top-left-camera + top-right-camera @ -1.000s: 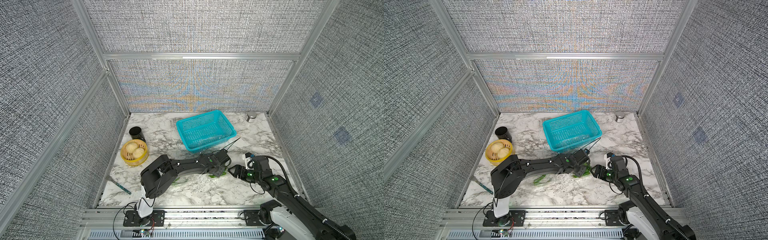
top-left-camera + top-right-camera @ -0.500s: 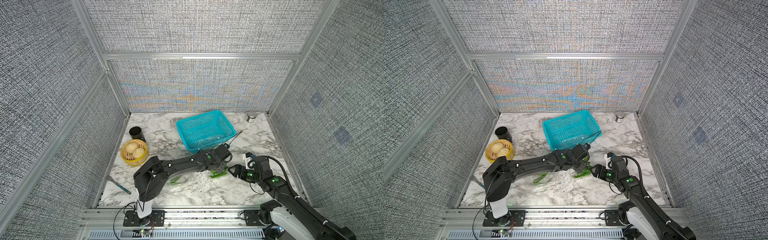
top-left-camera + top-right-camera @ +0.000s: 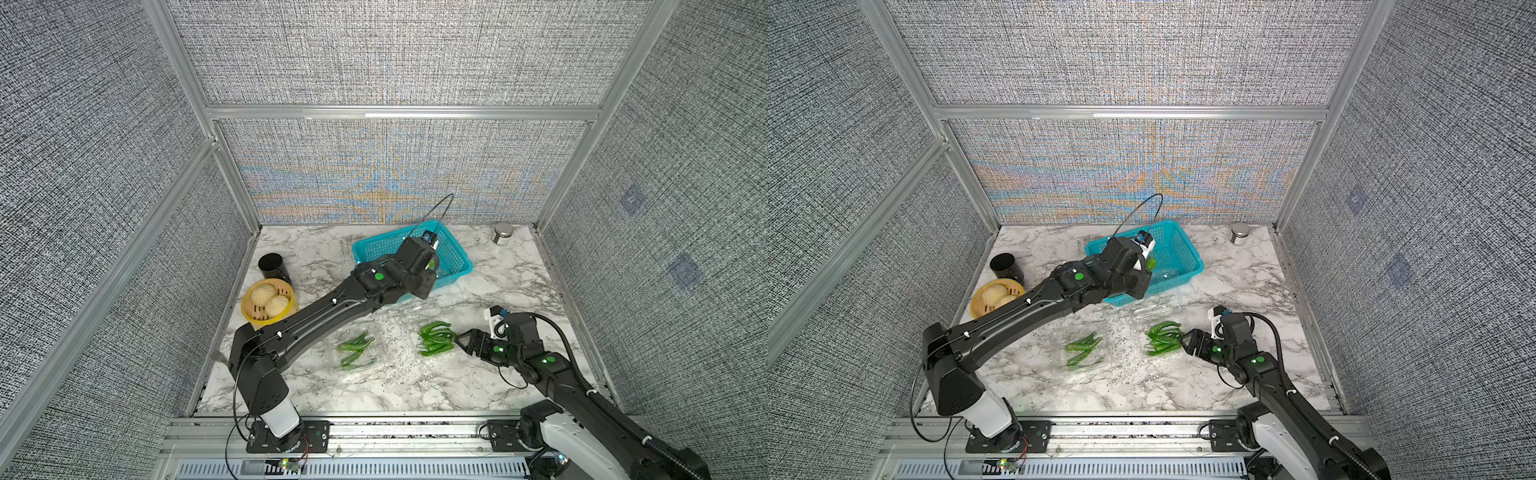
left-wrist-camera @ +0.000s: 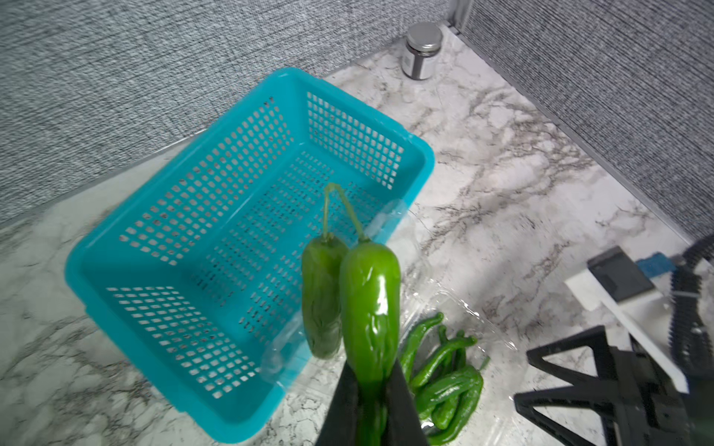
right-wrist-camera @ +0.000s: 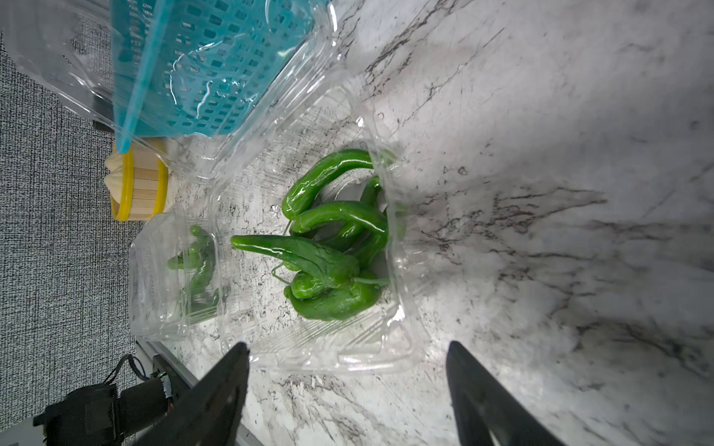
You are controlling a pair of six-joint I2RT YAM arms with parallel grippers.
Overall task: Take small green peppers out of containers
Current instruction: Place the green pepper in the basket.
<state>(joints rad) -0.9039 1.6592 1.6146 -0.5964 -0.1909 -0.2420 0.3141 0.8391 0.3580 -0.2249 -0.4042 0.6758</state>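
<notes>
- Left claw [image 4: 373, 390] clamped on one pepper [image 4: 369, 309], possibly two, above teal basket [image 4: 421, 154].
- Right claw [image 5: 347, 347] spread wide beside clamshell [image 5: 390, 340] holding other peppers [image 5: 332, 247].
- Centre over basket before I release.

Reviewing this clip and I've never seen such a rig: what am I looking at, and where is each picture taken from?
Two robot arms work over a marble table. Both top views look down; each wrist view comes from a camera on one arm. The left claw is shut on a green pepper over the teal basket, a second pepper beside it. The right claw stands open at a clear container of peppers. Nearby stand another container, a yellow steamer, black cup and metal tin.
</notes>
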